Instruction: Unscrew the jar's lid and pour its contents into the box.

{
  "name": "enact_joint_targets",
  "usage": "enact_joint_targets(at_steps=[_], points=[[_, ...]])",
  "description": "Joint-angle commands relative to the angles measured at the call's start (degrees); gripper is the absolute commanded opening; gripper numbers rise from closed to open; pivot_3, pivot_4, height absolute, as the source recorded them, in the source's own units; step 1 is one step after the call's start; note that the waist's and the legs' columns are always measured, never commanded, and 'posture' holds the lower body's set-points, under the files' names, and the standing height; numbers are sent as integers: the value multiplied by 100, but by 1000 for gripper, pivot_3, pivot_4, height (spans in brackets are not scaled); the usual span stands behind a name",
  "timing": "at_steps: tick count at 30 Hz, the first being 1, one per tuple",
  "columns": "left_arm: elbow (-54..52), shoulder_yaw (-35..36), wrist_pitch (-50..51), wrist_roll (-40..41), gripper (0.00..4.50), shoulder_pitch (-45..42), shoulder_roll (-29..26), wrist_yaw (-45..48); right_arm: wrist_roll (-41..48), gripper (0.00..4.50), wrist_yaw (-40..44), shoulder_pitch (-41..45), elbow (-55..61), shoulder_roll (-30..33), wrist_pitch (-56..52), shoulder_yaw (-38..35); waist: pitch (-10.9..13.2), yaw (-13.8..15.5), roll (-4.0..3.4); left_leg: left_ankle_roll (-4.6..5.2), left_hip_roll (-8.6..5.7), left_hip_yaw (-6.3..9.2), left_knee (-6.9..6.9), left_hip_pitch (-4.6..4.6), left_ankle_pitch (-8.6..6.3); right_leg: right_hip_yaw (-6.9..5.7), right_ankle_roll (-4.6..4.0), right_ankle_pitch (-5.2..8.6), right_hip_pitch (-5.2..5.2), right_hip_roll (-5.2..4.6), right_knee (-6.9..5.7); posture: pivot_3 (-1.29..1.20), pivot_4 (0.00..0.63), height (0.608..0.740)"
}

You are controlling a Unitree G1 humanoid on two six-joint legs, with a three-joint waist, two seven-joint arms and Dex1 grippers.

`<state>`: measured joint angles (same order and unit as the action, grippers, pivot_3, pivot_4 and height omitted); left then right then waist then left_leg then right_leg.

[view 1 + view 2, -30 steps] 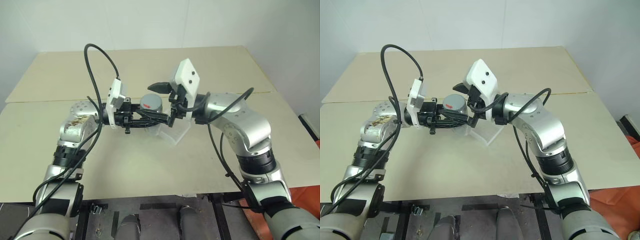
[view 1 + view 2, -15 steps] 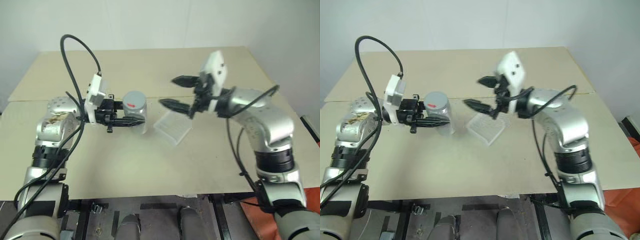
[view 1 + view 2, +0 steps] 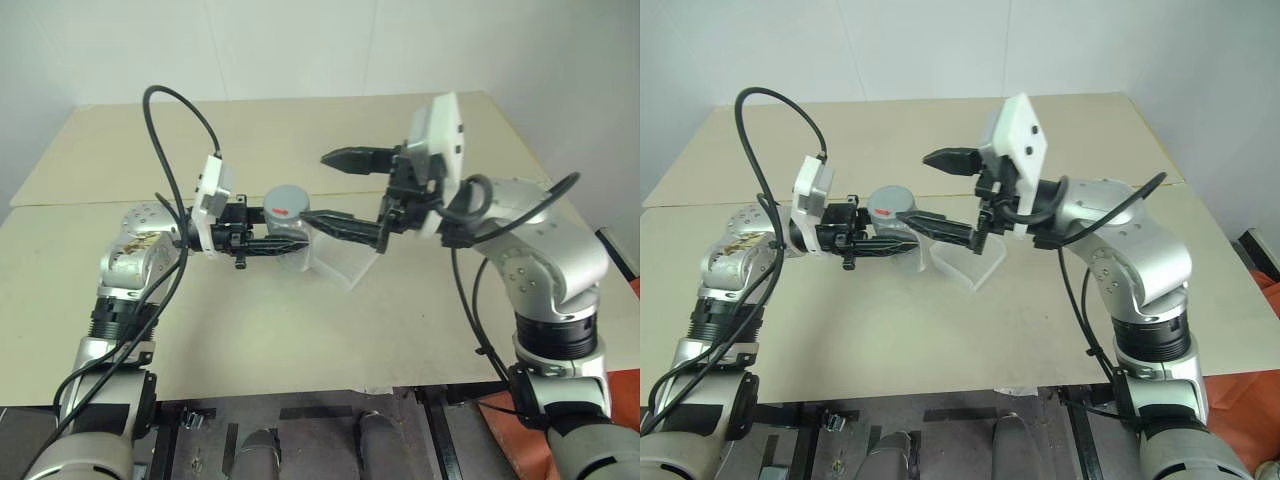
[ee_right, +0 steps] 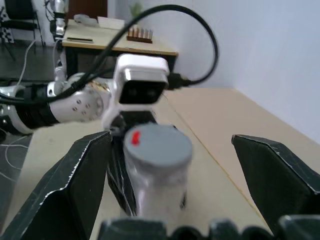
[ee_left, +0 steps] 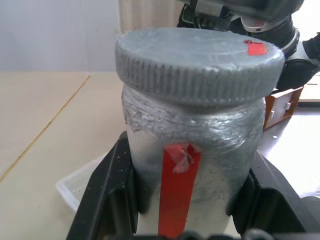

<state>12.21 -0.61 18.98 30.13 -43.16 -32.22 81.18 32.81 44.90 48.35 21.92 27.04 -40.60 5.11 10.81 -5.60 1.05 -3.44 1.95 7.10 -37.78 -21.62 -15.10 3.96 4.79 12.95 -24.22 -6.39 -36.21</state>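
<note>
The left gripper holds the jar upright above the desk, its jaws clamped on the jar's silvery-grey body well below the lid. In the left wrist view the 2 black fingers press either side of the jar, a red strip runs down its wall between them, and the ribbed grey lid sits on top with a small red mark near its rim. The contents cannot be seen through the jar's wall. The right gripper reaches in from the opposite side with its jaws spread wide: 1 finger is above and beyond the lid, the other is on the near side, higher than the lid, and neither appears to touch it. The right wrist view shows the jar standing between the 2 spread fingers. The box, a clear low-walled tub, rests on the desk just beside the jar, to its right, under the nearer right finger, about midway between the near and far edges.
</note>
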Motion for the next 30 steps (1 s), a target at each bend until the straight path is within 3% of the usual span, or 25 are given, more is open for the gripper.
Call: enact_joint_targets(at_steps=[1,6,14,30], points=[[-48,-27,-88,-19,1921,-196,45,60,-366,4459,-366,328,-46,-217,38,307,0,-1,0,0,0,0,0,0,0,0,0,0,0,0,-1,0,150,740],[-46,-63,-89,-44,1921,-289,136,114,-850,4459,-518,527,-521,-492,202,705,0,5,0,-1,0,1,0,-2,1,-1,0,0,-1,0,-1,0,150,740],[-111,-25,-80,-43,1921,-237,87,127,-996,4459,-486,566,-735,-663,222,647,0,5,0,-2,0,2,0,-3,1,-1,0,0,-1,0,-3,0,150,740],[-323,209,-6,86,1921,177,-336,101,-673,4459,-543,208,-793,1,148,-127,0,-3,0,-1,0,1,0,-2,1,-1,0,0,-2,0,-2,0,150,740]])
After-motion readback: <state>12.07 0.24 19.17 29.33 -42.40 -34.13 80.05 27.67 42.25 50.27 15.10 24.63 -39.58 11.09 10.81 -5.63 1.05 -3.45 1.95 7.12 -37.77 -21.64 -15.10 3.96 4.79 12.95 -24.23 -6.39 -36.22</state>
